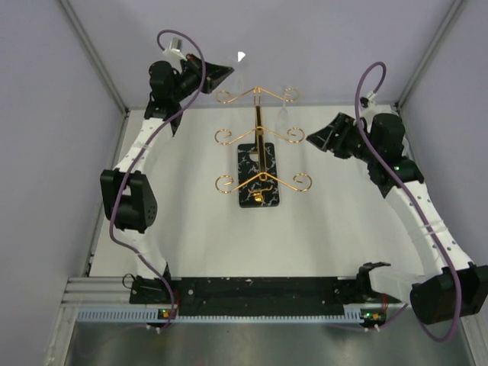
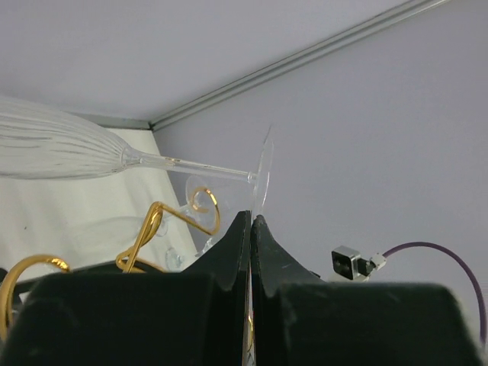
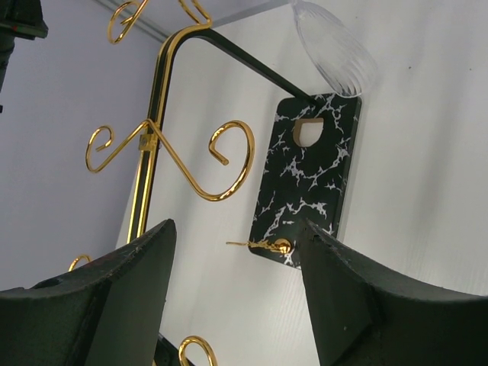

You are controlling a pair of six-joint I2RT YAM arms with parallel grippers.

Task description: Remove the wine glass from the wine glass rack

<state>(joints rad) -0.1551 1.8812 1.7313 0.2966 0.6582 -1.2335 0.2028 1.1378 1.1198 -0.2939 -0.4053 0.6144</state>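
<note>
The wine glass [image 2: 69, 145] is clear and ribbed, and it hangs bowl-down with its foot [image 1: 241, 56] uppermost. My left gripper [image 2: 252, 217] is shut on the rim of that foot, up at the back left [image 1: 227, 73]. The stem passes just off the back-left scroll [image 2: 202, 204] of the wine glass rack [image 1: 259, 130], with a small gap. The rack's gold post and black veined base [image 3: 316, 168] fill the right wrist view. My right gripper [image 3: 236, 225] stands open and holds nothing, to the right of the rack [image 1: 314, 138].
A ribbed clear bowl [image 3: 335, 46] shows beyond the base's far end; I cannot tell whether it is the held glass. Faint clear glass shows by the rack's back-right arm [image 1: 284, 114]. Lilac walls and corner posts [image 1: 91, 53] enclose the table. A rail [image 1: 252, 301] runs along the near edge.
</note>
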